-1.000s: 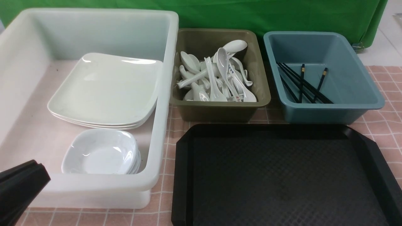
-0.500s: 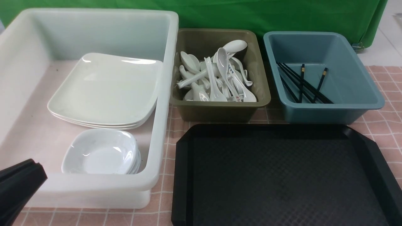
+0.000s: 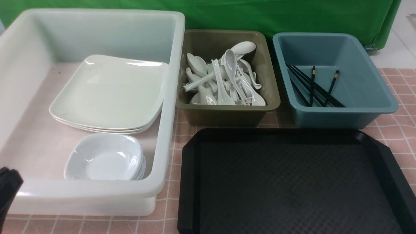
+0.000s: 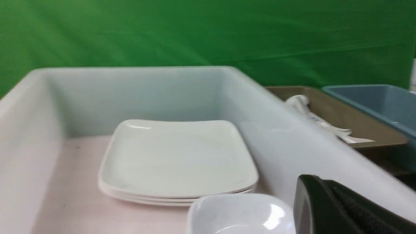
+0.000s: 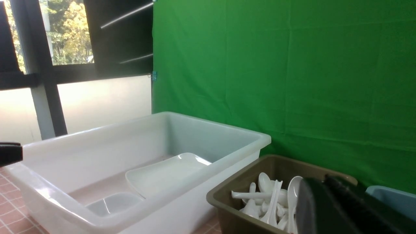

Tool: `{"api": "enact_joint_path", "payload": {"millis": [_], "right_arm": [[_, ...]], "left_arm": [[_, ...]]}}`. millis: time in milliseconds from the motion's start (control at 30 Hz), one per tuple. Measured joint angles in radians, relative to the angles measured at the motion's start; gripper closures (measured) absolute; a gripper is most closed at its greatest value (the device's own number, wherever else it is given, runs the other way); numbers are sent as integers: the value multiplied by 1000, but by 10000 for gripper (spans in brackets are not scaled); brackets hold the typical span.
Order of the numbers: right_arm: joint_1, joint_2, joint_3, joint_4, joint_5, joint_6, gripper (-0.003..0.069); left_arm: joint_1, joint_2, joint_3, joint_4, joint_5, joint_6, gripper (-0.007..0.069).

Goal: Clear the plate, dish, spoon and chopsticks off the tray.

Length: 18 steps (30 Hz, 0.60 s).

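Observation:
The black tray (image 3: 292,182) lies bare at the front right. A stack of white square plates, the plate (image 3: 109,94) (image 4: 177,156) on top, rests in the big white bin (image 3: 169,97). The small dish (image 3: 104,157) (image 4: 240,214) sits nearer in that bin. The spoon with red marks (image 3: 246,102) lies among white spoons in the brown bin (image 3: 227,113). The chopsticks (image 3: 332,87) lie in the blue bin (image 3: 373,97). My left gripper (image 3: 9,182) (image 4: 305,182) is shut and empty, at the white bin's near left corner. My right gripper (image 5: 317,185) holds nothing; its jaws stand close together.
The brown and blue bins stand behind the tray and the white bin to its left, on a pink checked cloth (image 3: 399,136). A green curtain (image 3: 260,16) closes off the back. The white bin's tall walls rise around the plates and dishes.
My left gripper has drawn back toward the lower left corner of the front view, leaving only its tip in sight. The dishes, spoons and chopsticks have stayed put.

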<state>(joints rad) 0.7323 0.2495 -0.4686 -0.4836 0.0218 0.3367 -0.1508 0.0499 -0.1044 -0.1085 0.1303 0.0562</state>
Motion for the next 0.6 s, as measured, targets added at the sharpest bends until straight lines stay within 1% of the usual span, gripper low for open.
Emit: {"api": "enact_joint_path", "payload": {"millis": [67,167,333,600], "right_arm": [[0,0,0,0,0,0,561],[0,-1,0,0,0,0,553],[0,-1,0,0,0,0,531],[0,-1,0,0,0,-1,510]], "left_arm": [[72,-36,58,26,-6,-22,621],[139,-48,106,49,-7,-34,620],[160,-50,110,69,68,-30,620],[160,-50,111,76,84,-15,620]]}}
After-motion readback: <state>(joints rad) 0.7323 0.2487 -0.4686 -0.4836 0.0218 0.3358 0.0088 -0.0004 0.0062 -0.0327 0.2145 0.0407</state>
